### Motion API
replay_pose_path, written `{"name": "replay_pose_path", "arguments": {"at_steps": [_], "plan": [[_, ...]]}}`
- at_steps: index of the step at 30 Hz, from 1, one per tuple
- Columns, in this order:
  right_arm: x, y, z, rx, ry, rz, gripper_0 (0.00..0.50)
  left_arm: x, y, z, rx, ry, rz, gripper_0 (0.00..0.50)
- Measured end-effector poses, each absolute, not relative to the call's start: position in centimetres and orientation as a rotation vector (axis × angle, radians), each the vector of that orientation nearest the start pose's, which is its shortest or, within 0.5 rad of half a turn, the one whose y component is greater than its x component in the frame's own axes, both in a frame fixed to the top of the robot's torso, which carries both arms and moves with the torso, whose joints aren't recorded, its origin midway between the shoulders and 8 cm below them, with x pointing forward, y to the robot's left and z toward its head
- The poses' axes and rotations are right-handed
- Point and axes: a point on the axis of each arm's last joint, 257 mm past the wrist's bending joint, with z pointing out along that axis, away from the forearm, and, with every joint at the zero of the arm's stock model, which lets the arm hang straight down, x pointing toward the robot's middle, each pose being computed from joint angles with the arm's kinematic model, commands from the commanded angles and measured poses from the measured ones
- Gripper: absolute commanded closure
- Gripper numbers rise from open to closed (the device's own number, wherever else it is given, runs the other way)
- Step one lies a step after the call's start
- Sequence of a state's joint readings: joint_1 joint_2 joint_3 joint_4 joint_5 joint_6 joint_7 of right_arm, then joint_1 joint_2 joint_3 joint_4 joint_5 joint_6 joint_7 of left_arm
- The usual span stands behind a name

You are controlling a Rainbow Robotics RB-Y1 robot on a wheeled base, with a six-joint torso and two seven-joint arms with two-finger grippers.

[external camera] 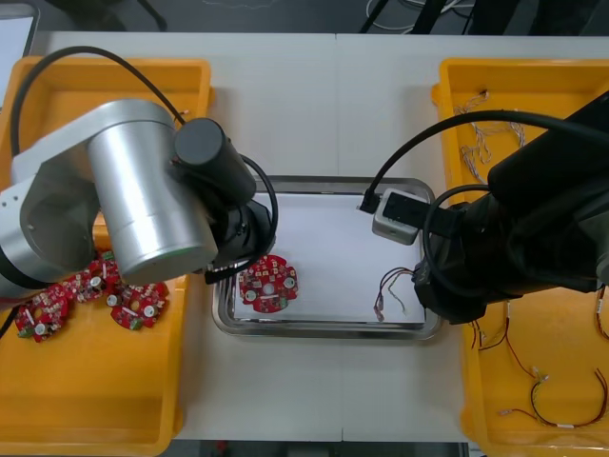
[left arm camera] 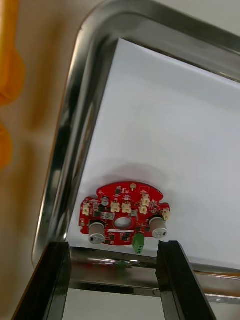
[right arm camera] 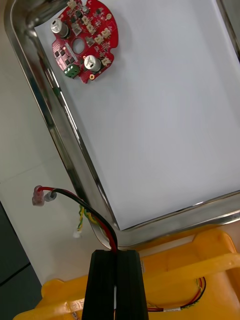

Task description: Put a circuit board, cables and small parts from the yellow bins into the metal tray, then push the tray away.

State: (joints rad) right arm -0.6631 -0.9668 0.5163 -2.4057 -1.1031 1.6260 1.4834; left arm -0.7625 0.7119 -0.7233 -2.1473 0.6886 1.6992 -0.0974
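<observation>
Right tool point(right arm camera: 118, 256) pinches a red and black cable point(right arm camera: 75, 196) at the metal tray's point(right arm camera: 75, 150) near right corner; left tool point(left arm camera: 112, 245) hangs wide open by the circuit board point(left arm camera: 125, 215).

Light table point(external camera: 285, 114) with a seam down its middle, dark floor point(external camera: 285, 11) beyond its far edge.

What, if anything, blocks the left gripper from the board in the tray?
Probably nothing. The left gripper hangs open just short of the board, which lies bare on the white inside of the tray. The right gripper, shut on a cable, is at the tray's right end.
</observation>
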Motion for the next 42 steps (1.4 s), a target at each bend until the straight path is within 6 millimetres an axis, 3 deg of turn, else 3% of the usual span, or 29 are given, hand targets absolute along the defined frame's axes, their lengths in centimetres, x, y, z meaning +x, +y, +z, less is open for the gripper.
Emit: {"name": "replay_pose_path", "arguments": {"at_steps": [8, 19, 27, 37, 42], "plan": [[34.4, -11.3, -17.9, -1.62, 2.176, -0.088, 0.5, 43.1, 14.9, -16.2, -0.508, 2.579, -0.219, 0.0], [36.1, -8.2, -20.3, -1.605, 2.229, -0.045, 0.5, 44.1, 21.4, -12.4, -0.623, 2.581, -0.151, 0.0], [38.1, -7.8, -22.9, -1.562, 2.239, -0.067, 0.5, 46.0, 25.6, -11.6, -0.43, 2.671, -0.089, 0.0], [39.5, -8.6, -27.2, -1.544, 2.281, -0.083, 0.5, 47.6, 30.5, -11.7, -0.64, 2.69, -0.119, 0.0], [40.1, -8.9, -28.7, -1.531, 2.317, -0.102, 0.5, 48.0, 32.2, -11.9, -0.573, 2.727, -0.107, 0.0]]}}
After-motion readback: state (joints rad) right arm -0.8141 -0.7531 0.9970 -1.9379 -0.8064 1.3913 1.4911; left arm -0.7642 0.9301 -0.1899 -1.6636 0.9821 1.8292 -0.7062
